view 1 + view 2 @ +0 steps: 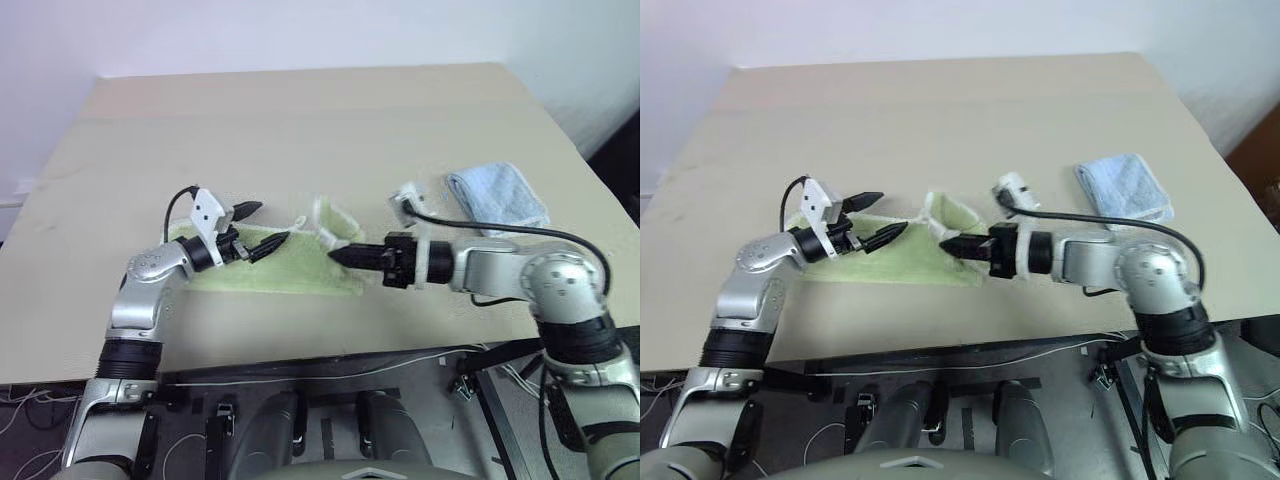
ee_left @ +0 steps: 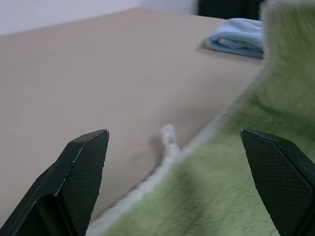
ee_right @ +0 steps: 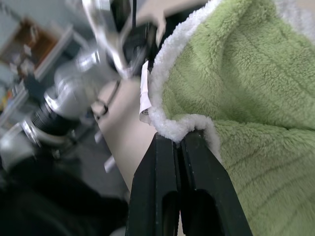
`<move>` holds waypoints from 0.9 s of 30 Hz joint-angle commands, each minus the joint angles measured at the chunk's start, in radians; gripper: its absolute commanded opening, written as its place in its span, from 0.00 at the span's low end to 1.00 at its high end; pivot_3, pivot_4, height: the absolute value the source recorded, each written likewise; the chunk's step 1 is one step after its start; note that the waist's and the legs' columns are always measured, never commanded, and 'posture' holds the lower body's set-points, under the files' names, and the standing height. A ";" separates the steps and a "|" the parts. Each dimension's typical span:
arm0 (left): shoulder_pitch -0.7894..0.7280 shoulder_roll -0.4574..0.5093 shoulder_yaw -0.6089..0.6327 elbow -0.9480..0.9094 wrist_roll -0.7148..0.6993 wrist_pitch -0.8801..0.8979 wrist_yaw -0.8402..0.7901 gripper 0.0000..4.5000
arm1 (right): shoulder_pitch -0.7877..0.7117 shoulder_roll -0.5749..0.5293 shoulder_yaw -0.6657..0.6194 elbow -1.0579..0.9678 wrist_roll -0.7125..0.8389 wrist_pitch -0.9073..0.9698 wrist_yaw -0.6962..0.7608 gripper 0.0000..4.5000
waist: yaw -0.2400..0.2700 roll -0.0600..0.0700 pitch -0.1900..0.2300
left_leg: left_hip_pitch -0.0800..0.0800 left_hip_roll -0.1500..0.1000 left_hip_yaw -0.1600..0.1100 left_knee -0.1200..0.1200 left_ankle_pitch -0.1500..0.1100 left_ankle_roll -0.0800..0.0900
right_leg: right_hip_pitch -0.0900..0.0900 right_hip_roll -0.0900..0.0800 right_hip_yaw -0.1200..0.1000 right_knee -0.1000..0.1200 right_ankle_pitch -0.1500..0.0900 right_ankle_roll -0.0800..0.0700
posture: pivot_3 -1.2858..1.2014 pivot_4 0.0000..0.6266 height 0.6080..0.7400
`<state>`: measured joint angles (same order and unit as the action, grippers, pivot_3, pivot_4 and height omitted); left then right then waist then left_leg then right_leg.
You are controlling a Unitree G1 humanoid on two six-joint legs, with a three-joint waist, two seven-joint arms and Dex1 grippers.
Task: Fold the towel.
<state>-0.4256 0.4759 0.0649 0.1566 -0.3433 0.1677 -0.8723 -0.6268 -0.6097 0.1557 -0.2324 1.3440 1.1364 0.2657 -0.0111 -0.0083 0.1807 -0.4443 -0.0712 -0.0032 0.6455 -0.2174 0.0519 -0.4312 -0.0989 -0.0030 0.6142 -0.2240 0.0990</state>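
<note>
Towel [image 3: 236,98] edge pinched between right fingers [image 3: 197,162].

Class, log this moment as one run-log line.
right gripper: shut on towel edge, lifted | left gripper: open, empty | blue cloth: aside

1. Plain beige table [image 1: 300,110], pretty roomy.
2. Light-green towel [image 1: 290,270] lies near the table's front edge, one end lifted off it.
3. Folded light-blue cloth [image 1: 498,197] sits right of the towel, apart from it.
</note>
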 commanded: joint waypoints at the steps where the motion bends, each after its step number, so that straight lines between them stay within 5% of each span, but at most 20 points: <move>1: 0.004 0.015 0.027 -0.022 -0.004 -0.019 0.008 1.00 | -0.072 0.017 0.091 -0.002 -0.162 -0.007 0.109 0.01 | 0.001 0.000 0.000 | 0.000 0.000 0.000 0.000 0.000 0.000 | 0.000 0.000 0.000 0.000 0.000 0.000 | 0.52 0.24 1.00; 7: 0.046 0.023 0.037 -0.039 -0.005 -0.028 0.012 1.00 | -0.138 0.081 0.192 0.063 -0.377 -0.042 0.229 0.01 | 0.000 0.000 0.000 | 0.000 -0.001 0.000 -0.001 -0.001 -0.002 | -0.001 0.000 0.000 0.000 0.002 0.003 | 0.52 0.24 1.00; 27: 0.083 0.035 0.053 -0.031 -0.007 -0.054 0.003 1.00 | -0.141 0.278 0.265 0.188 -0.730 -0.112 0.358 0.01 | -0.002 0.000 0.000 | 0.000 -0.002 0.000 -0.001 -0.001 -0.003 | -0.006 0.001 0.000 0.002 0.002 0.003 | 0.52 0.24 1.00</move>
<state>-0.3464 0.5072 0.1028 0.1366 -0.3448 0.1392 -0.8664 -0.7543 -0.3337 0.4270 -0.0328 0.6423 1.0579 0.6078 -0.0132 -0.0079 0.1805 -0.4443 -0.0729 -0.0031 0.6442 -0.2187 0.0489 -0.4375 -0.0983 -0.0035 0.6164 -0.2218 0.1021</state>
